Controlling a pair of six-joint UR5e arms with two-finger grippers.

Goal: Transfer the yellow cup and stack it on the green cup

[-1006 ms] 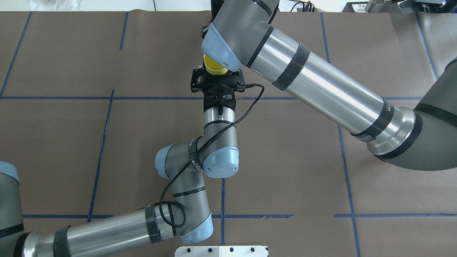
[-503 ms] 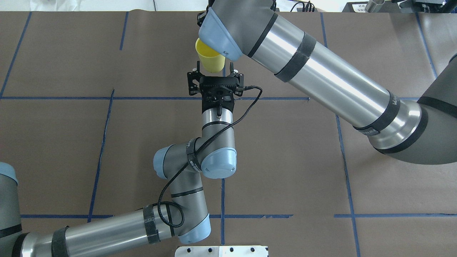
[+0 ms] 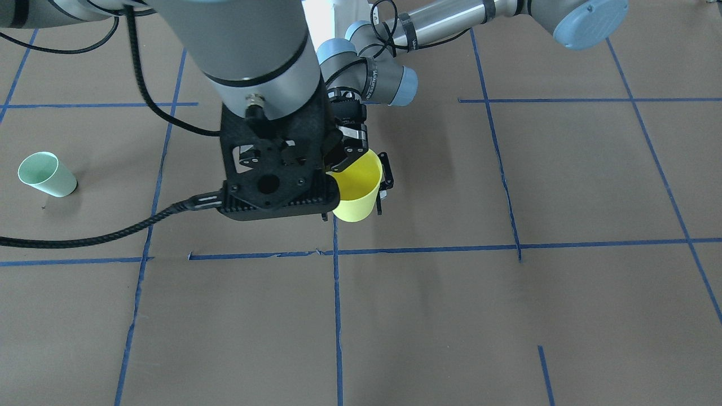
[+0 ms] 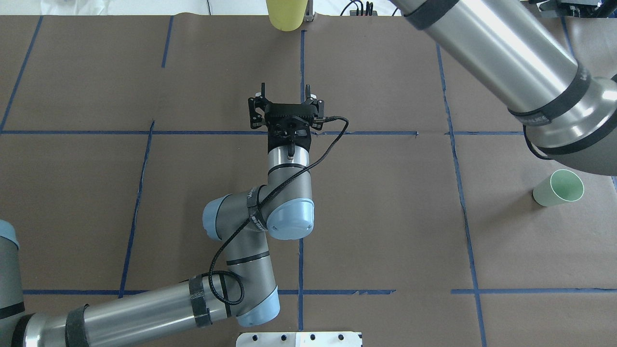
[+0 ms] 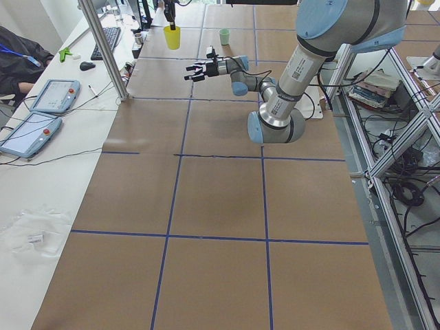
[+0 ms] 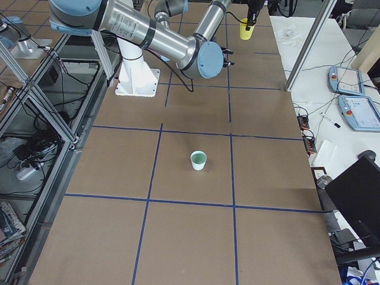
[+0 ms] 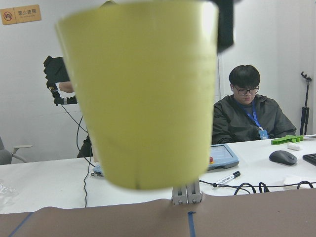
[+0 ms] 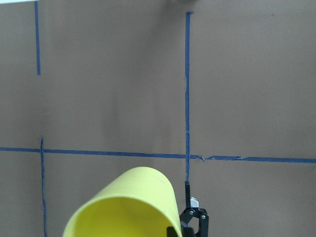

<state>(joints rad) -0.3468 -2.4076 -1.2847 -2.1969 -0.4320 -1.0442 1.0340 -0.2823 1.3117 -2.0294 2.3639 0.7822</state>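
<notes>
For transfer, the lemon-yellow tapered plastic cup (image 3: 356, 197) is pinched by the right gripper (image 3: 344, 159), above the spread left gripper (image 4: 285, 90).

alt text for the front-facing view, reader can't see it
The right gripper, large in the foreground, holds the yellow cup by its rim above a brown table marked with blue tape lines. The left gripper sits open behind the cup, and the green cup stands alone near the view's left edge.
</notes>
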